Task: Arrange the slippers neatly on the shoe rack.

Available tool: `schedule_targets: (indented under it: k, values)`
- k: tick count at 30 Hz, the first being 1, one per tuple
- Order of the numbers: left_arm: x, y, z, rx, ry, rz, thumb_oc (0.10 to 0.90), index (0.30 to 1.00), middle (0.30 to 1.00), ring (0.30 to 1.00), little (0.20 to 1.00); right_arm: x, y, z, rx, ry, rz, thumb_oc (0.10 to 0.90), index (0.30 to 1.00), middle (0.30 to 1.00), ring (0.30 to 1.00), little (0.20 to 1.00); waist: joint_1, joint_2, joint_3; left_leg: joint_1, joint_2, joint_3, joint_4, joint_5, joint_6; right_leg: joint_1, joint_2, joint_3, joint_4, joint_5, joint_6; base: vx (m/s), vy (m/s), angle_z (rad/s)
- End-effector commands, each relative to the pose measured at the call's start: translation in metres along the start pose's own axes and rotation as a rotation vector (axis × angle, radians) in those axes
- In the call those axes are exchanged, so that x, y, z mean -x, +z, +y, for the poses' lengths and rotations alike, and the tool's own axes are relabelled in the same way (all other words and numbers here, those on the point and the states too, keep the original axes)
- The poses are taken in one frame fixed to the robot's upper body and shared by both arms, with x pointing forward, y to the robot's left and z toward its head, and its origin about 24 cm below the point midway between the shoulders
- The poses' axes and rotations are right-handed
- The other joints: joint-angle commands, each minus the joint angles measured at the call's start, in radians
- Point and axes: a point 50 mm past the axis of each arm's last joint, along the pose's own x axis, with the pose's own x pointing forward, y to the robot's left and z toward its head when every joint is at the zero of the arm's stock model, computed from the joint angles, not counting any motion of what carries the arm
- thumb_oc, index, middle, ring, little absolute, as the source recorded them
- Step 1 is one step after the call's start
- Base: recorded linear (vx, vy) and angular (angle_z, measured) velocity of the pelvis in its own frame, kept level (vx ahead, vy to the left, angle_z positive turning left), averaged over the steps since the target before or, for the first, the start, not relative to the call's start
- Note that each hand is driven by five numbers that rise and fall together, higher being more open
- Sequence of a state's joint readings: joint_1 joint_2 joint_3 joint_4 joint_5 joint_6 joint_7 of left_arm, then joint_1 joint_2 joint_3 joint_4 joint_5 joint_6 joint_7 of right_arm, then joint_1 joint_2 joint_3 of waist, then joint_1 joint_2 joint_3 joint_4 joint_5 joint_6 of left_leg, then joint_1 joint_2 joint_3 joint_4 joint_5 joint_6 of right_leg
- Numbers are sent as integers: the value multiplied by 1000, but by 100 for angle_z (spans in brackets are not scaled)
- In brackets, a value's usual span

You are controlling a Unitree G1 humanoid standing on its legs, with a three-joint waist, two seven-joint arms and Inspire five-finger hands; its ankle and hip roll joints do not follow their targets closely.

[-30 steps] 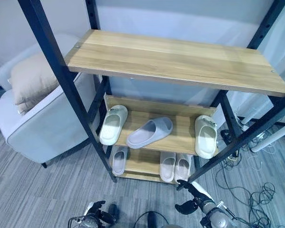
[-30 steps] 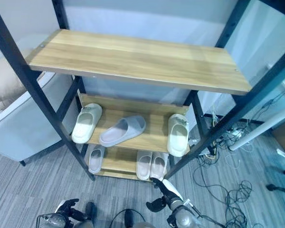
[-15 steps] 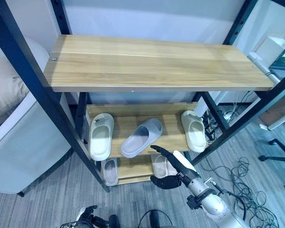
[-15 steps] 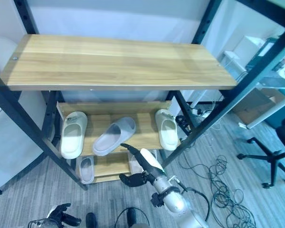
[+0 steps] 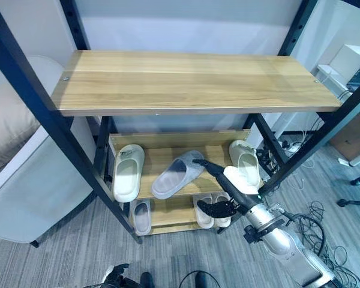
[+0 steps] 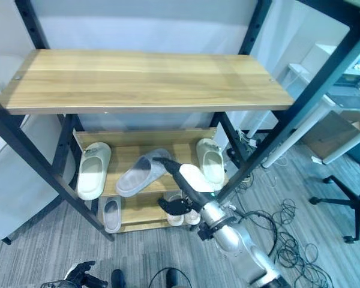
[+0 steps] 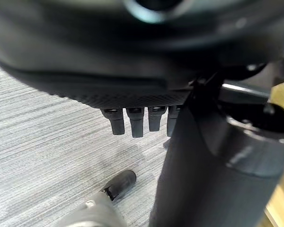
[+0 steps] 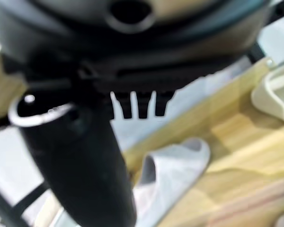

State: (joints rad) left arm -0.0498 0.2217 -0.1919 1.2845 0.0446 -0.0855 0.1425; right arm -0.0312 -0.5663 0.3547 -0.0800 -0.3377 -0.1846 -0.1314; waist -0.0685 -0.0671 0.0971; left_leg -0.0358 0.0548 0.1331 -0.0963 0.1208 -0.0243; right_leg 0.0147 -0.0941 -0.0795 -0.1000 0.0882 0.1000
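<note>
Wooden boards on a black frame are making up the shoe rack I am looking down on from the head camera. On the middle shelf three slippers are lying: a cream slipper at 9 o'clock, pointing straight front to back, a grey slipper in the centre, lying askew with its toe swung toward 1 o'clock, and another cream slipper at 3 o'clock near the shelf's right edge. On the bottom shelf I am seeing a single pale slipper at the left and a pair of pale slippers side by side at the right.

My right hand is reaching in from 5 o'clock, its fingers stretched out straight and spread from the thumb, their tips at the grey slipper's toe end; I cannot tell whether they are touching it. In the right wrist view the grey slipper is lying just past the fingertips on the wood.

My left hand is hanging low over the grey floor, its fingers looking relaxed and holding nothing.

A pale armchair is standing at 9 o'clock beside the rack.
</note>
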Motion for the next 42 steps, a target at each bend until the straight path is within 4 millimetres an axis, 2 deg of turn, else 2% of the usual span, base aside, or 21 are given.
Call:
schedule_targets:
  k: [1, 7, 10, 14, 17, 25, 27, 30, 34, 37, 42]
  values:
    - [0, 1, -5, -92, -12, -4, 800, 900, 900, 900, 900, -39, 23, -53, -9, -300, -149, 800, 900, 900, 900, 900, 42, 16, -21, 25, -7, -47, 9, -117, -19, 37, -21, 31, 13, -115, 49, 43, -29, 17]
    - [1, -7, -2, -97, 0, 13, 800, 900, 900, 900, 900, -49, 11, -60, -13, -343, -96, 800, 900, 900, 900, 900, 57, 26, -28, 27, -6, -58, 9, -115, -24, 44, -22, 15, 13, -121, 48, 40, -29, 11]
    - [2, -14, -1, -103, 1, 43, 800, 900, 900, 900, 900, -59, 6, -62, -167, -389, -62, 800, 900, 900, 900, 900, 63, 35, -30, 20, -9, -62, 9, -111, -26, 39, -24, 8, 13, -120, 48, 28, -19, 7]
    - [3, -17, 0, -104, 4, 55, 800, 900, 900, 900, 900, -64, 7, -64, -220, -406, -66, 800, 900, 900, 900, 900, 67, 39, -31, 17, -10, -61, 9, -111, -28, 35, -25, 8, 13, -121, 48, 7, 0, 1]
    - [4, -23, -2, -112, -2, 72, 800, 900, 900, 900, 900, -75, 15, -66, -409, -412, -93, 800, 900, 900, 900, 900, 74, 49, -32, 7, -11, -63, 9, -108, -33, 26, -25, 5, 13, -123, 46, 18, 1, 2]
    - [3, -18, 2, -105, 12, 57, 800, 900, 900, 900, 900, -88, 17, -68, -443, -377, -72, 800, 900, 900, 900, 900, 83, 53, -23, -9, -11, -67, 9, -104, -37, 12, -23, 1, 13, -124, 44, 2, -2, 3]
    - [1, -13, 7, -107, 25, 41, 800, 900, 900, 900, 900, -98, 13, -64, -555, -325, -30, 800, 900, 900, 900, 900, 87, 51, -15, -26, -11, -69, 9, -99, -41, -2, -22, 0, 13, -122, 42, -18, -3, 0]
    - [1, -13, 11, -97, 36, 45, 800, 900, 900, 900, 900, -104, 18, -71, -490, -277, -36, 800, 900, 900, 900, 900, 86, 47, -8, -38, -10, -71, 9, -95, -43, -14, -19, 0, 13, -122, 40, -7, -2, 3]
    - [0, -11, 15, -88, 44, 39, 800, 900, 900, 900, 900, -103, 22, -75, -419, -214, -56, 800, 900, 900, 900, 900, 84, 44, 0, -47, -8, -73, 9, -93, -46, -19, -17, -2, 13, -123, 38, -1, -5, 3]
    - [1, -15, 15, -98, 31, 56, 800, 900, 900, 900, 900, -106, 13, -77, -351, -168, -9, 800, 900, 900, 900, 900, 83, 36, 2, -53, -7, -83, 9, -92, -47, -23, -13, -5, 13, -125, 36, 0, 0, 0]
    - [1, -17, 16, -87, 34, 69, 800, 900, 900, 900, 900, -108, 11, -78, -311, -165, 9, 800, 900, 900, 900, 900, 80, 33, 9, -52, -6, -82, 9, -93, -47, -25, -11, -4, 13, -125, 35, 0, 0, 0]
